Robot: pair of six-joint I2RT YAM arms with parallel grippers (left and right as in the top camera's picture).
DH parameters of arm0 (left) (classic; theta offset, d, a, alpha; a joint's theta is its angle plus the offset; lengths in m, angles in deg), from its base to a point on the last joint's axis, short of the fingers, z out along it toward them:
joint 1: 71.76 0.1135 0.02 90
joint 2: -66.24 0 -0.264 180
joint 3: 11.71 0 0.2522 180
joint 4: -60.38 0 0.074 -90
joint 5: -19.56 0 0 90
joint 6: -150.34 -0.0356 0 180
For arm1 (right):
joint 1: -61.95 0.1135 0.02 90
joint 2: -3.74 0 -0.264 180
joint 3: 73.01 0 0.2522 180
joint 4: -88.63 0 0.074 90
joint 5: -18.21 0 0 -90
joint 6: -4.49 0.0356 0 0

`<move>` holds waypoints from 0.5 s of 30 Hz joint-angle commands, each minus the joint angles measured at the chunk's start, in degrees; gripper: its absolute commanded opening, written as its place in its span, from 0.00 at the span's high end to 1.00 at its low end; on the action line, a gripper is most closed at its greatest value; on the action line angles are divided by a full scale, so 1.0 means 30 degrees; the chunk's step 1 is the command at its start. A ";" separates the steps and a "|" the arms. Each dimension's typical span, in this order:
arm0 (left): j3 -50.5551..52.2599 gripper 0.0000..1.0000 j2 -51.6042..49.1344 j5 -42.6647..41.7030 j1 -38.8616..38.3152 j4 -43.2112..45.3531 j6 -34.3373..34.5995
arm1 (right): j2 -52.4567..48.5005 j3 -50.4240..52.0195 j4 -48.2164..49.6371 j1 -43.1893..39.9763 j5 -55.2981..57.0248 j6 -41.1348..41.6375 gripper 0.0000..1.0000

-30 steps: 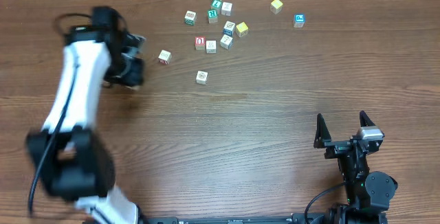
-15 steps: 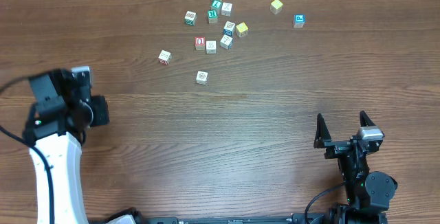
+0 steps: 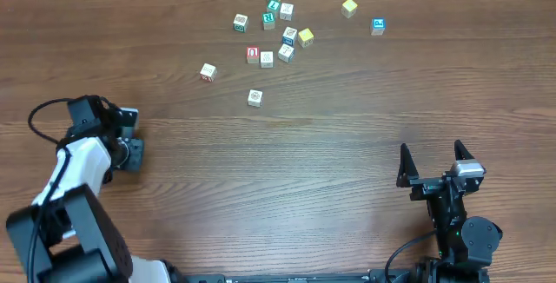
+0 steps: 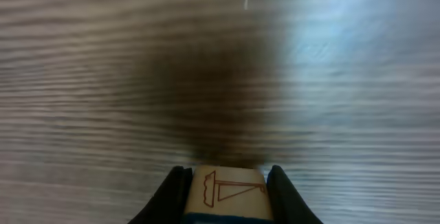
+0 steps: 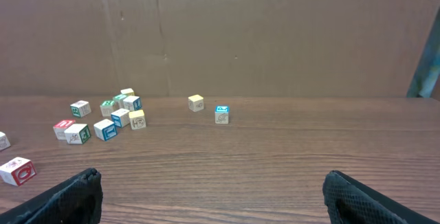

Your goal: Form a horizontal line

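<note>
A wooden cube (image 4: pixel 228 188) is being pinched by the left gripper (image 4: pixel 227 176) at the near left of the table (image 3: pixel 330 144).

The cube, marked with a sailboat drawing and showing a blue edge below, is being clamped between the two dark fingers (image 4: pixel 172 193) just above the wood. The right gripper (image 3: pixel 431 153) is being held spread wide at the near right. The other letter cubes (image 3: pixel 267 58) are lying scattered at the far middle, not lined up in a row.
</note>
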State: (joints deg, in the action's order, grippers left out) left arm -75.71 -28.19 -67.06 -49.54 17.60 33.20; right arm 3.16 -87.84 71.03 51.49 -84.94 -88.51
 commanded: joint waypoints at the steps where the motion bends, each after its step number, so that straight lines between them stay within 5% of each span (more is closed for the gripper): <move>1: -0.0015 0.96 -0.0991 0.1865 0.0102 0.1093 -0.1734 | 0.0109 0.0197 0.0109 -0.0036 0.0007 -0.0022 0.00; 8: -0.0015 0.96 -0.1953 0.1792 0.1508 0.3235 -0.1647 | 0.0109 0.0197 0.0109 -0.0036 0.0007 -0.0022 0.00; 15: -0.0015 0.96 -0.2178 -0.1253 0.3555 0.3759 -0.1836 | 0.0109 0.0197 0.0109 -0.0036 0.0007 -0.0022 0.00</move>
State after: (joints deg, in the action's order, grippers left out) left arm -75.78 -32.46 -66.01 -40.71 29.12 29.66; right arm 3.16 -87.84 70.96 51.49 -84.91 -88.51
